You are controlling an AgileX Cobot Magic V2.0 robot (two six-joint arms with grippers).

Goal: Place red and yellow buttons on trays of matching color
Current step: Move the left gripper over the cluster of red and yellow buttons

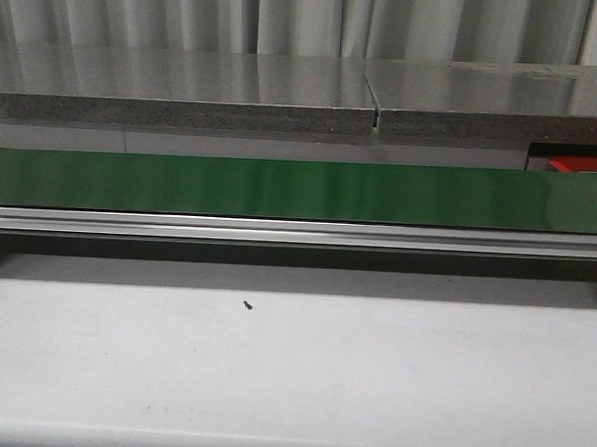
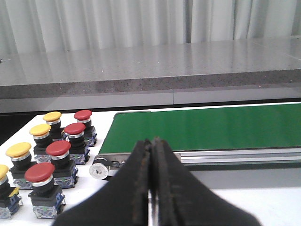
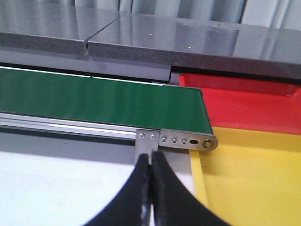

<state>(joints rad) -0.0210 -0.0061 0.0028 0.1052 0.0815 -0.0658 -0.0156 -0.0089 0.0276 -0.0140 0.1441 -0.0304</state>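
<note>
In the left wrist view, several red buttons (image 2: 58,148) and yellow buttons (image 2: 19,150) stand in two rows on the white table beside the end of the green belt (image 2: 207,126). My left gripper (image 2: 151,143) is shut and empty, away from the buttons. The right wrist view shows a red tray (image 3: 249,106) and a yellow tray (image 3: 254,179) at the other end of the belt. My right gripper (image 3: 151,157) is shut with nothing in it, beside the yellow tray's edge. Neither gripper shows in the front view.
The green conveyor belt (image 1: 300,189) spans the front view on an aluminium rail (image 1: 298,232). Behind it runs a grey stone counter (image 1: 185,87). A corner of the red tray (image 1: 587,164) shows at the far right. A small dark speck (image 1: 246,304) lies on the white table.
</note>
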